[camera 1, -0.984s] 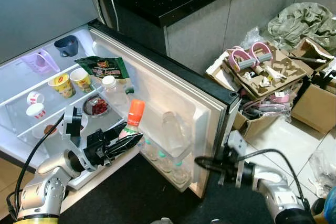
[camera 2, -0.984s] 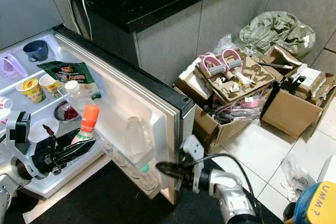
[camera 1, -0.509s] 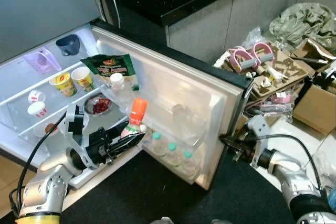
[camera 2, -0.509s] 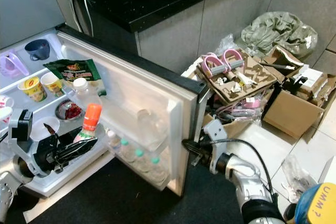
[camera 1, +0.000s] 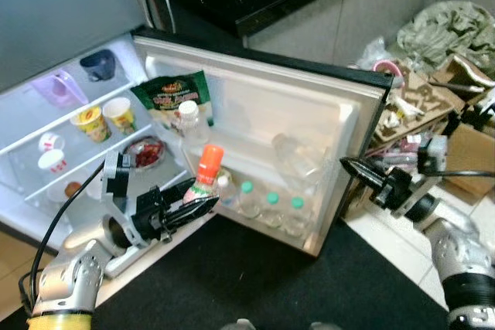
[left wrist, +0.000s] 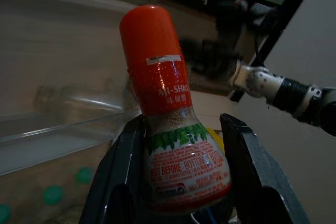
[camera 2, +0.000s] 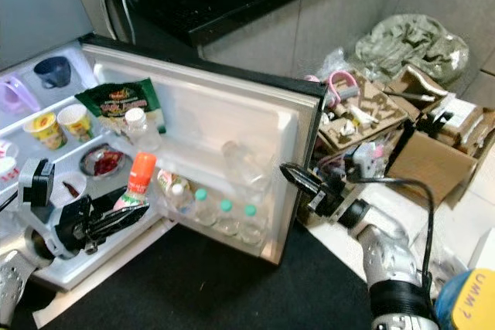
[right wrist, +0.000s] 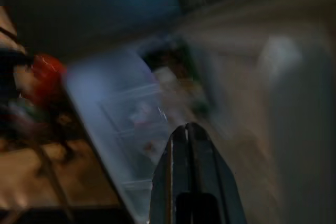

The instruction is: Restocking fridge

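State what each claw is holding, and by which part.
The left claw holds the orange-capped seasoning bottle by its lower body, one finger on each side of the label. The right claw is shut and holds nothing, near the fridge door edge.

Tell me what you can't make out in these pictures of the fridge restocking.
- Right wrist view: fridge interior behind the right gripper is motion-blurred; contents unreadable.
- Left wrist view: bottle label cut short by the left gripper's fingers.
- Eye views: snack bag print too small to read.
- Door-shelf bottles: only green caps clear.
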Tool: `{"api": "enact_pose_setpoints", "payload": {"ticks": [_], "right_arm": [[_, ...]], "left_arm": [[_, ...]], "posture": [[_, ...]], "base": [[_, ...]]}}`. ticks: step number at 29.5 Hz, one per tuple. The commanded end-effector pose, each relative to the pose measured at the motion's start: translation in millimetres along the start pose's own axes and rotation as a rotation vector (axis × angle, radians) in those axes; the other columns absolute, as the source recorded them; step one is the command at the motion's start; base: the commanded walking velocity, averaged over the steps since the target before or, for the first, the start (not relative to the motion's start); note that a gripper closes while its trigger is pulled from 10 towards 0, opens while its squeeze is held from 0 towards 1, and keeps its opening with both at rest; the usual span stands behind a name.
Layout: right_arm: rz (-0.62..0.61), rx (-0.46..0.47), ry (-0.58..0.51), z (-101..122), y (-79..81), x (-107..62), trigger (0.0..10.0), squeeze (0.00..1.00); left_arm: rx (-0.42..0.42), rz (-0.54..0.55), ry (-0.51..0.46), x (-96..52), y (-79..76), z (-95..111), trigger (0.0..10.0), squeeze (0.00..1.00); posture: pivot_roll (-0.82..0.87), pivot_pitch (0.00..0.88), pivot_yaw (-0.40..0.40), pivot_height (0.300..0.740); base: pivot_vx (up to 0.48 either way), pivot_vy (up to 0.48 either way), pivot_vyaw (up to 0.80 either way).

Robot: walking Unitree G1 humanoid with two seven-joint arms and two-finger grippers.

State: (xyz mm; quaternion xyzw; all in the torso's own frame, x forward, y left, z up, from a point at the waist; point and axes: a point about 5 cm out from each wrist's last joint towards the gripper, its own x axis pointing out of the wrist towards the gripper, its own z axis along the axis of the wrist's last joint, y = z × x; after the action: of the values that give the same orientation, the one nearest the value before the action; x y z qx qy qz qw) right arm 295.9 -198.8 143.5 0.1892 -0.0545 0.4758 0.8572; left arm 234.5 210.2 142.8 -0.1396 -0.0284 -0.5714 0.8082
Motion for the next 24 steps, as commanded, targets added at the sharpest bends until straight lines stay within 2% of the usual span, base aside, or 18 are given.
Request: {"api": "enact_pose_setpoints", "payload": {"ticks": [1,3,4,5,6,7,8,10,11,15,22,24], "right_arm": [[0.044,0.017,-0.049,8.4,6.2,17.3,10.0,0.05],[0.047,0.020,-0.064,11.4,6.9,23.2,10.0,0.05],[0.020,0.022,-0.067,13.4,4.4,37.5,10.0,1.00],[0.020,0.022,-0.067,13.4,4.4,37.5,10.0,1.00],[0.028,0.034,-0.073,16.0,5.8,51.5,10.0,1.00],[0.096,0.039,-0.099,26.8,17.0,75.0,10.0,1.00],[0.096,0.039,-0.099,26.8,17.0,75.0,10.0,1.00],[0.126,0.045,-0.115,38.7,24.5,91.6,10.0,1.00],[0.126,0.045,-0.115,38.7,24.5,91.6,10.0,1.00],[0.105,0.028,-0.072,47.9,29.9,120.6,10.0,1.00],[0.093,0.022,-0.007,43.3,31.0,132.7,10.0,1.00],[0.151,-0.001,0.076,38.0,37.1,131.2,10.0,1.00]], "left_arm": [[-0.004,-0.045,-0.001,5.3,-4.2,-2.2,10.0,0.00],[-0.006,-0.054,0.001,6.8,-4.8,-2.9,10.0,0.00],[0.002,-0.068,0.010,12.4,-5.4,-4.4,10.0,0.00],[0.002,-0.068,0.010,12.4,-5.4,-4.4,10.0,0.00],[0.036,-0.061,0.013,20.5,-3.6,-5.3,10.0,0.00],[0.115,-0.017,0.022,37.1,3.5,-5.0,10.0,0.00],[0.115,-0.017,0.022,37.1,3.5,-5.0,10.0,0.00],[0.166,0.013,-0.001,48.7,7.6,0.9,10.0,0.00],[0.166,0.013,-0.001,48.7,7.6,0.9,10.0,0.00],[0.269,0.041,0.017,60.2,10.8,7.5,10.0,0.00],[0.314,0.046,0.010,67.1,10.6,10.8,10.0,0.00],[0.373,0.090,0.027,68.2,14.6,12.8,10.0,0.00]], "posture": [[-0.12,0.090,0.039,0.740],[-0.12,0.090,0.039,0.740],[-0.12,0.091,0.037,0.740],[-0.12,0.091,0.037,0.740],[-0.12,0.090,0.036,0.740],[-0.11,0.091,0.035,0.740],[-0.11,0.091,0.035,0.740],[-0.11,0.096,0.033,0.740],[-0.11,0.096,0.033,0.740],[-0.12,0.104,0.031,0.740],[-0.12,0.105,0.028,0.740],[-0.12,0.107,0.023,0.740]], "base": [[0.000,0.000,0.00],[0.000,0.000,0.00],[0.000,0.000,0.00],[0.000,0.000,0.00],[0.000,0.000,0.00],[0.000,0.000,0.00],[0.000,0.000,0.00],[0.000,0.000,0.00],[0.000,0.000,0.00],[0.000,0.000,0.00],[0.000,0.000,0.00],[0.000,0.000,0.00]]}}
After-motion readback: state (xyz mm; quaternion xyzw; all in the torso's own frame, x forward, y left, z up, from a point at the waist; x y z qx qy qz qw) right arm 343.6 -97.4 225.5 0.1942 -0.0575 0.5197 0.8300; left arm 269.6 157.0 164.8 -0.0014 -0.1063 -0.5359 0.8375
